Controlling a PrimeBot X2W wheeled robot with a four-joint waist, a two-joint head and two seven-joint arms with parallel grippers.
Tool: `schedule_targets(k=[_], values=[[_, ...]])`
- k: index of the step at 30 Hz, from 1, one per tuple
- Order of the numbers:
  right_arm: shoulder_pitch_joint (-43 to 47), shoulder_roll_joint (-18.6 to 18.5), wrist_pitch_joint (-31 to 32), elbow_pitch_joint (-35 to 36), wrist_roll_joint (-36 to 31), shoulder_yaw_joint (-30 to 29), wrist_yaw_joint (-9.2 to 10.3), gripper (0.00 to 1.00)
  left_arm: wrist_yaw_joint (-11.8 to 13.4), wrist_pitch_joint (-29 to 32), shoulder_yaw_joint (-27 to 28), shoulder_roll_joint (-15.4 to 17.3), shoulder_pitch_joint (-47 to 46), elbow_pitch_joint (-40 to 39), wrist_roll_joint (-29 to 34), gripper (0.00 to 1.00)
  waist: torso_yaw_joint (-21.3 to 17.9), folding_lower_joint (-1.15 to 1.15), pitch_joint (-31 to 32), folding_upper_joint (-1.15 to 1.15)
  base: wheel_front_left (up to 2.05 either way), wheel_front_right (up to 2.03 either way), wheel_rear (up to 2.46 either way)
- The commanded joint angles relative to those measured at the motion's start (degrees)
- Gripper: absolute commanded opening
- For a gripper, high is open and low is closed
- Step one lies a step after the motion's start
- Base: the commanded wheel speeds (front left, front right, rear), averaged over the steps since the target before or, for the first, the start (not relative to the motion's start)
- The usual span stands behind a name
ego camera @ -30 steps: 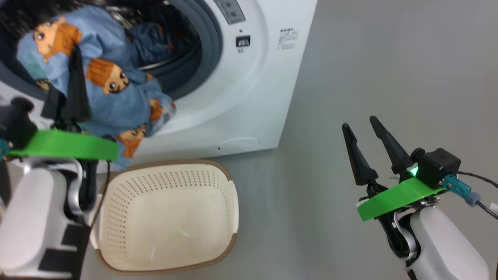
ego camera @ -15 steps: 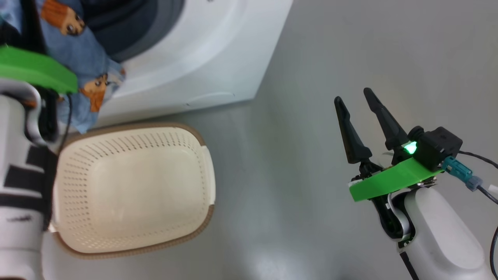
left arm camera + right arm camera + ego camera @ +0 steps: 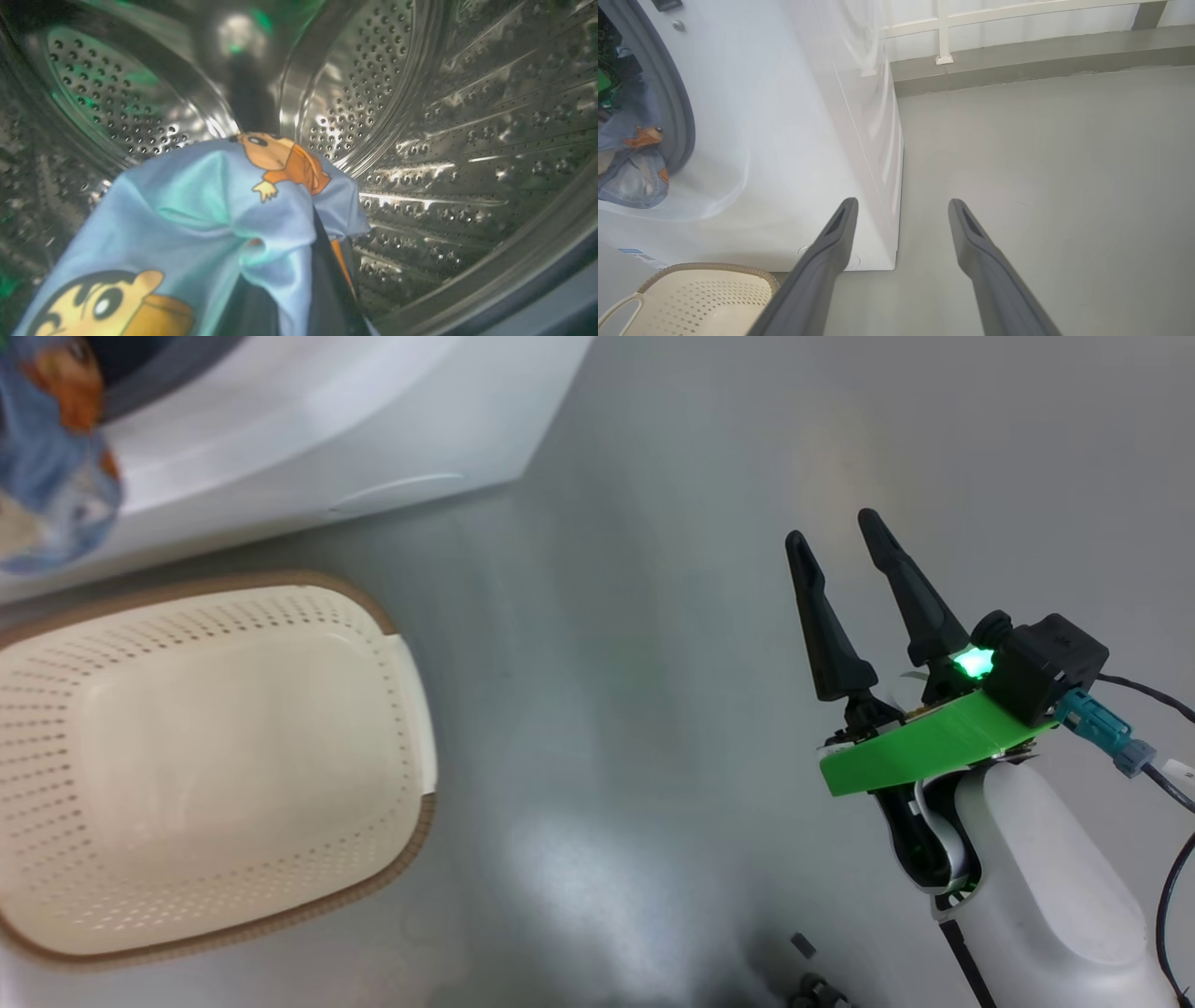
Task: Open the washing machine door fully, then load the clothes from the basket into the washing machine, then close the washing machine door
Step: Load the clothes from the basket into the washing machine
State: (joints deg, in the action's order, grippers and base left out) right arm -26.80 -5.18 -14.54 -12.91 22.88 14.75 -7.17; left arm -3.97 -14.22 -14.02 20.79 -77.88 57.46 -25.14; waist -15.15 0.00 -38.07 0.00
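The clothes [image 3: 201, 210], lower centre of the left wrist view, hang inside the drum [image 3: 420, 116], pinched by the closed left gripper [image 3: 299, 298]; the right gripper [image 3: 833, 532] gapes, holding nothing. Light, limp fabric probably trails, so grip a bunched fold.

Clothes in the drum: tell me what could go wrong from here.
1. Part of the clothes hangs out over the gasket. If released now, the load might slide back out, or closing up could later pinch that fold.
2. Fabric drapes over the shut left fingers inside the drum. It may snag on them and be dragged out on withdrawal.
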Motion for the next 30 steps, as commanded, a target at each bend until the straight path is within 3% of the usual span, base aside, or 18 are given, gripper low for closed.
schedule_targets(k=[1, 5, 6, 7, 8, 13, 19, 30], values=[[0.2, 0.4, -0.5, 1.5, -0.7, 1.0, -0.32, 1.0, 0.8, -0.6, 0.6, 2.7, -3.1, -1.2, 1.1, 0.0, -2.5, 0.0, -2.6, 0.0, 0.0, 0.0, 0.0], [0.1, 0.7, -0.5, 1.8, -0.7, 1.1, -0.32, 1.0, 2.8, -0.7, 1.8, 3.1, -5.9, -5.6, 3.4, 0.0, -3.1, 0.0, -3.4, 0.0, 0.0, 0.0, 0.0], [0.0, 0.8, -0.5, 1.8, -0.7, 1.1, -0.32, 1.0, 3.3, -0.7, 2.3, 3.1, -5.7, -7.0, 4.0, 0.19, -3.2, 0.0, -3.5, 0.0, 0.0, 0.0, 0.0], [-0.1, 0.8, -0.5, 1.8, -0.7, 1.1, -0.32, 1.0, 3.7, -0.8, 2.8, 3.0, -5.4, -7.9, 4.5, 0.46, -3.2, 0.0, -3.5, 0.0, 0.0, 0.0, 0.0], [-0.1, 0.9, -0.5, 1.7, -0.8, 1.1, -0.32, 1.0, 4.0, -0.8, 3.1, 2.8, -4.9, -7.9, 4.8, 1.0, -3.2, 0.0, -3.4, 0.0, 0.0, 0.0, 0.0], [-0.1, 1.1, -0.5, 1.1, -1.0, 1.3, -0.32, 1.0, 4.8, -0.8, 3.3, 1.8, -3.0, -3.7, 5.9, 1.0, -2.4, 0.0, -2.1, 0.0, 0.0, 0.0, 0.0], [-0.5, 0.7, -0.5, 0.3, -1.0, 1.9, -0.32, 1.0, 3.7, -0.8, 3.5, -0.2, 0.1, 0.1, 5.7, 1.0, -0.5, 0.0, 0.6, 0.0, 0.0, 0.0, 0.0], [-0.2, -0.2, -0.5, -1.2, -0.4, 2.5, -0.32, 1.0, 1.5, -0.8, 4.8, -3.0, 8.5, -1.3, 5.7, 1.0, 2.6, 0.0, 7.5, 0.0, 0.0, 0.0, 0.0]])
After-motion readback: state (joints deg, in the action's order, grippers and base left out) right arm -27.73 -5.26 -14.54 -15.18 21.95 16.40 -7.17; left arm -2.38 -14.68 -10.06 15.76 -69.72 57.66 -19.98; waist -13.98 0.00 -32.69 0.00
